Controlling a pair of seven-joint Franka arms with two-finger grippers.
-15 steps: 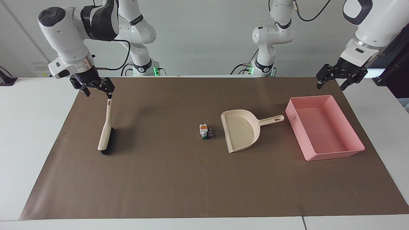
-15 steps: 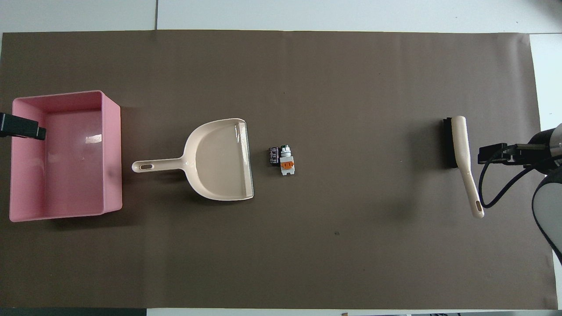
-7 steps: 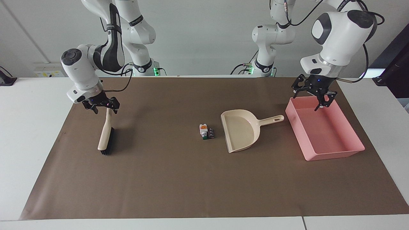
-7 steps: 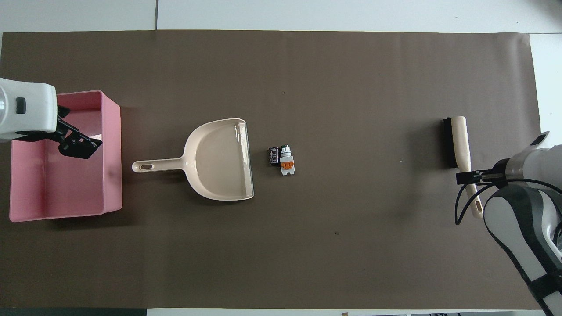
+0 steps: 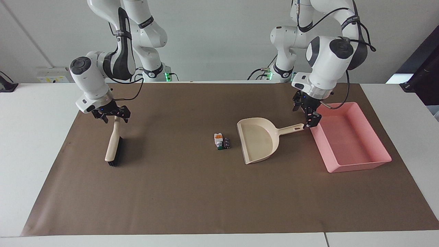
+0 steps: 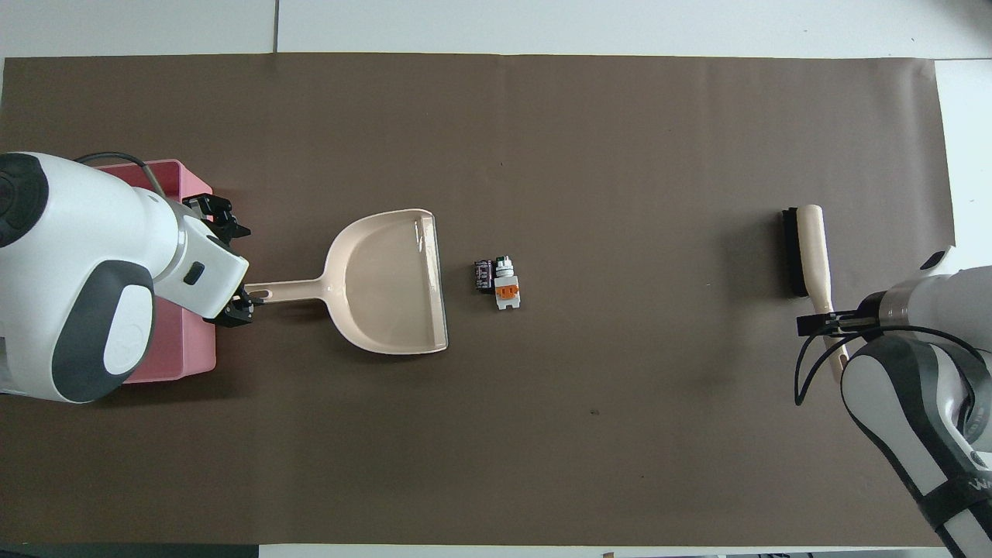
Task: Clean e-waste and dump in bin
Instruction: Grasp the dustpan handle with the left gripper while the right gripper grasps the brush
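Observation:
The e-waste lies mid-mat: a white block (image 5: 218, 138) with orange and green marks, and a dark cylinder (image 5: 226, 143) touching it; both show in the overhead view, the block (image 6: 506, 292) and the cylinder (image 6: 482, 276). The cream dustpan (image 5: 259, 139) lies beside them, mouth toward them. The pink bin (image 5: 356, 164) stands by the dustpan's handle end, toward the left arm's end. My left gripper (image 5: 308, 118) is open well above the dustpan's handle tip. My right gripper (image 5: 113, 116) is open, its fingers a little above the cream brush's (image 5: 113, 145) handle.
A brown paper mat (image 5: 192, 192) covers most of the white table. In the overhead view the left arm hides most of the bin (image 6: 198, 186), and the brush (image 6: 806, 248) lies near the mat's edge at the right arm's end.
My left gripper came down from over the bin's corner to well above the dustpan's handle tip. My right gripper lowered to a little above the brush handle. Nothing on the mat has moved.

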